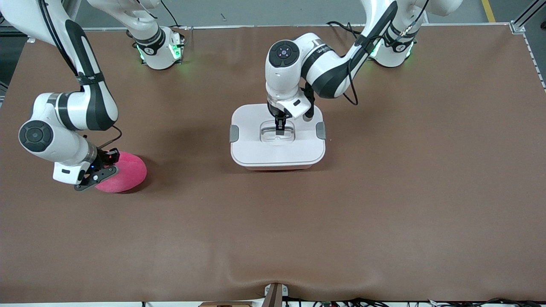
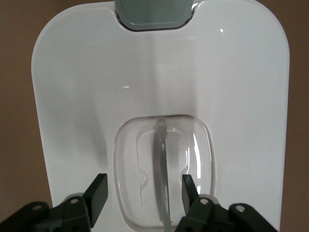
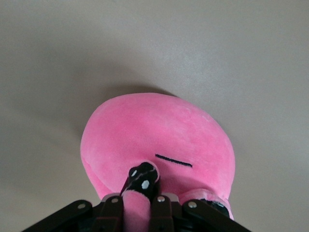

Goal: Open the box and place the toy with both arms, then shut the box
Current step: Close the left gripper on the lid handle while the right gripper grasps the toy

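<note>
Right gripper (image 3: 140, 205) pinches the toy (image 1: 123, 172) by an eye stalk (down on the bench (image 1: 273, 221)); left gripper (image 2: 142, 193) spread, straddling the box (image 1: 277, 135) handle (image 2: 161, 169).

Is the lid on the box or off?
On. The white lid sits flat on the box, covering the whole top, with a grey clip at each end.

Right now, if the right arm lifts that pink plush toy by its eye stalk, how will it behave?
The toy looks soft, so it will probably sag and dangle from the stalk pinched in the right end effector. It seems light, likely lifting easily. Its rounded body may swing.
</note>
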`<state>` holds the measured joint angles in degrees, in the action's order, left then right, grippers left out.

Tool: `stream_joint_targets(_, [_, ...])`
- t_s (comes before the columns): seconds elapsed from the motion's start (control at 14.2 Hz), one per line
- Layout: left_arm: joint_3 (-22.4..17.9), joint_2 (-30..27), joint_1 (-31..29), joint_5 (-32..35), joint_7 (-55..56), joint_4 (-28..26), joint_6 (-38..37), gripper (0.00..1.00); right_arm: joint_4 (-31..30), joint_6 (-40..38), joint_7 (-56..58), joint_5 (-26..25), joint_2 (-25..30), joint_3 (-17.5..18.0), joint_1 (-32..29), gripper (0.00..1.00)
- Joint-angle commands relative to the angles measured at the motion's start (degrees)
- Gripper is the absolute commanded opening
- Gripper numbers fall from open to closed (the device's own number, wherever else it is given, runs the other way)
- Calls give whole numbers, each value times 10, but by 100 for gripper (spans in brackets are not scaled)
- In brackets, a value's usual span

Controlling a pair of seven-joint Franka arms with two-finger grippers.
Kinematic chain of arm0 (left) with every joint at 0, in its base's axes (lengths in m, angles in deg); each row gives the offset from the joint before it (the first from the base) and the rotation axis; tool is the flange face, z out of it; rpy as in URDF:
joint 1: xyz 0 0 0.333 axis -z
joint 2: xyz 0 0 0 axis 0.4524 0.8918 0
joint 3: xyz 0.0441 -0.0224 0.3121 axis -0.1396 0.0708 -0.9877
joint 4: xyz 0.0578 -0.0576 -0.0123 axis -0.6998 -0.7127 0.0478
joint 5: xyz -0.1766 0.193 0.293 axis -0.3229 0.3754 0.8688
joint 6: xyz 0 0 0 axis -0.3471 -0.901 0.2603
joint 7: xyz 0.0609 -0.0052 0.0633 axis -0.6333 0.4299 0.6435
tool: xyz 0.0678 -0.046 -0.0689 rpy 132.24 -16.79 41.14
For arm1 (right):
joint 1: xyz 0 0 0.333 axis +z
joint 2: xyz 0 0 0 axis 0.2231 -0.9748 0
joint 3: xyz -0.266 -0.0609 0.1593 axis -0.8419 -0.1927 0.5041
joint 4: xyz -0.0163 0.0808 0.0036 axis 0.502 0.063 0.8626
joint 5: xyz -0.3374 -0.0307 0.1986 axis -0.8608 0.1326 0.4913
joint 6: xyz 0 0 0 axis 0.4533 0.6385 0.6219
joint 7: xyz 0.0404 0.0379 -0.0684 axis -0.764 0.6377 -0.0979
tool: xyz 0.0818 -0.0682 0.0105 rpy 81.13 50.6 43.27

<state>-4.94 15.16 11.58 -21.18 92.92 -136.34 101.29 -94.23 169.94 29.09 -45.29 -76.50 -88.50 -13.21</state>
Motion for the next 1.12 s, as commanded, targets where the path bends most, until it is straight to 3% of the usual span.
stream_joint_targets(0.0, [2, -4, -1, 16, 20, -9, 11, 44, 11, -28, 27, -9, 13, 5, 1, 0])
stream_joint_targets(0.14, [2, -3, -1, 25, 20, -9, 11, 41, 45, -53, 81, -9, 11, 5, 1, 0])
stream_joint_targets(0.42, [2, -3, 4, 30, 22, -6, 15, 0, 95, -108, 123, -9, 13, 6, 22, 0])
stream_joint_targets(1.05, [2, -6, 6, 39, 32, -1, 10, 0, 117, -192, 223, -8, 83, 8, 61, 0])
